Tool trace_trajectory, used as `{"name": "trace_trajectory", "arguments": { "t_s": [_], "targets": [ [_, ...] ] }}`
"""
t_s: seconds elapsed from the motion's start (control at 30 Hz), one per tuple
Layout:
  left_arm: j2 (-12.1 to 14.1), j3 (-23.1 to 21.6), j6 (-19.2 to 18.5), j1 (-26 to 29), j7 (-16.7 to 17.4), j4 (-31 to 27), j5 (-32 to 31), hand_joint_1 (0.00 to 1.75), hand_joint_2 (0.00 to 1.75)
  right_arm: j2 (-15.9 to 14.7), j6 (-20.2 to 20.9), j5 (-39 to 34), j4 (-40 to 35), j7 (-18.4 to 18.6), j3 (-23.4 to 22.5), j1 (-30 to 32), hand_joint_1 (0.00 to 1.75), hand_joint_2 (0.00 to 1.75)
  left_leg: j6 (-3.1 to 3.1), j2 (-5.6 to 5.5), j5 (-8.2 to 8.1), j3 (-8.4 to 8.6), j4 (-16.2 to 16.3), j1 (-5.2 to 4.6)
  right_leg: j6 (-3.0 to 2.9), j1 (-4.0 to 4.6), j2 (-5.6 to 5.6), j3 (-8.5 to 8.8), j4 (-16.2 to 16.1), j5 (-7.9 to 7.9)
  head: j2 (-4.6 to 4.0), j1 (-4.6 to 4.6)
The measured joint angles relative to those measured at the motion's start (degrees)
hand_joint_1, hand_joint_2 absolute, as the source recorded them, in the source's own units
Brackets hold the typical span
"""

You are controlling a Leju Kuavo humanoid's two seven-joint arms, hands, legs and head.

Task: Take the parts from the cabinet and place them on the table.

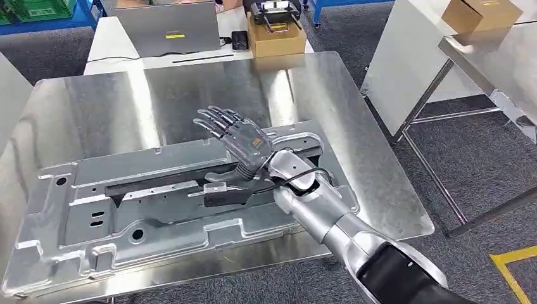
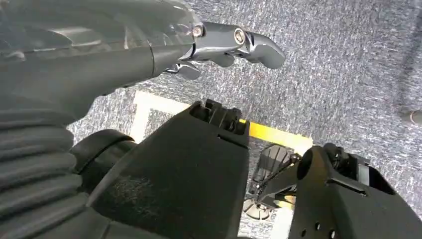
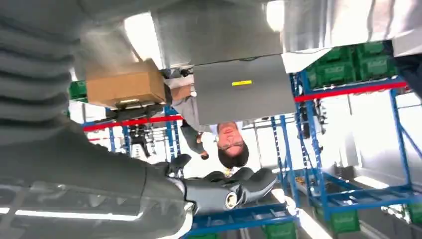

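Note:
A large stamped silver metal part (image 1: 158, 215) with a black strip along its middle lies flat on the shiny steel table (image 1: 190, 95), reaching from the table's left edge to its right half. My right hand (image 1: 237, 142) hovers over the part's right end with the fingers stretched out and apart, holding nothing; its thumb hangs low near the black strip. In the right wrist view the fingers (image 3: 229, 189) show extended and bare. My left hand (image 2: 224, 42) hangs over the grey carpet floor, fingers loose and holding nothing.
Behind the steel table stands a white table with a grey laptop (image 1: 168, 28) and a cardboard box (image 1: 275, 35) carrying a black device. A person (image 3: 231, 144) sits behind the laptop. Another table with a cardboard box (image 1: 481, 12) stands at the right. Yellow tape (image 1: 513, 266) marks the floor.

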Motion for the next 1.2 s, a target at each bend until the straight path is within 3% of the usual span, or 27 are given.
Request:
{"name": "trace_trajectory", "arguments": {
  "t_s": [0.37, 0.47, 0.53, 0.57, 0.73, 0.97, 1.2],
  "targets": [
    [0.0, -0.2, 0.33, 0.17, 0.35, -0.05, 1.92, 0.0, 0.0, -0.66, 0.61, -0.41, -0.3, -0.22, 0.09, 0.0, 0.0, 0.0, 0.0, 0.0, 0.0, -0.01, 0.0, 0.02, 0.0, 0.01, 0.0, 0.0, 0.01, 0.0, 0.0, 0.0],
    [0.04, -0.2, 0.77, 0.25, 0.46, -0.04, 3.15, 0.0, 0.0, -0.9, 6.46, -6.92, -3.13, 0.05, -0.59, -0.04, 0.0, 0.0, 0.0, 0.0, 0.0, -0.03, 0.0, 0.01, 0.0, 0.0, 0.0, -0.01, 0.01, 0.0, 0.0, 0.0],
    [0.13, -0.15, 1.31, 0.39, 0.46, -0.04, 4.24, 0.0, 0.0, -1.16, 13.4, -12.19, -6.43, 2.53, -1.11, -0.74, 0.0, 0.0, 0.0, 0.0, 0.0, -0.03, 0.0, 0.01, 0.0, 0.0, 0.0, -0.02, 0.01, 0.0, 0.0, 0.0],
    [0.2, -0.09, 1.46, 0.49, 0.46, -0.04, 4.59, 0.0, 0.0, -1.5, 15.02, -13.42, -8.27, 3.64, -1.22, -1.29, 0.0, 0.0, 0.0, 0.0, 0.0, -0.04, 0.0, 0.01, 0.0, 0.0, 0.0, -0.03, 0.01, 0.0, 0.0, 0.0],
    [0.37, 0.28, 1.75, 0.91, 0.94, -0.04, 5.46, 0.0, 0.0, -3.14, 12.03, -10.13, -16.66, 7.12, -1.86, -3.66, 0.0, 0.0, 0.0, 0.0, 0.0, -0.04, 0.0, 0.01, 0.0, 0.01, 0.0, -0.05, 0.0, 0.0, 0.0, 0.0],
    [0.35, 0.37, 0.7, 0.9, 4.33, -0.06, 6.12, 0.0, 0.0, -4.85, 6.42, -3.56, -25.71, 7.19, -1.55, -2.4, 0.0, 0.0, 0.0, 0.01, -0.01, -0.05, 0.0, 0.01, 0.0, 0.01, 0.0, -0.06, 0.0, 0.0, 0.0, 0.0],
    [0.31, 0.44, 0.15, 0.74, 7.15, -0.07, 6.64, 0.0, 0.0, -5.31, 5.51, -0.15, -34.6, 7.91, -0.09, -1.0, 0.0, 0.0, 0.0, 0.01, -0.01, -0.06, 0.0, 0.01, 0.0, 0.01, 0.0, -0.07, 0.0, 0.0, 0.0, 0.0]
  ]
}}
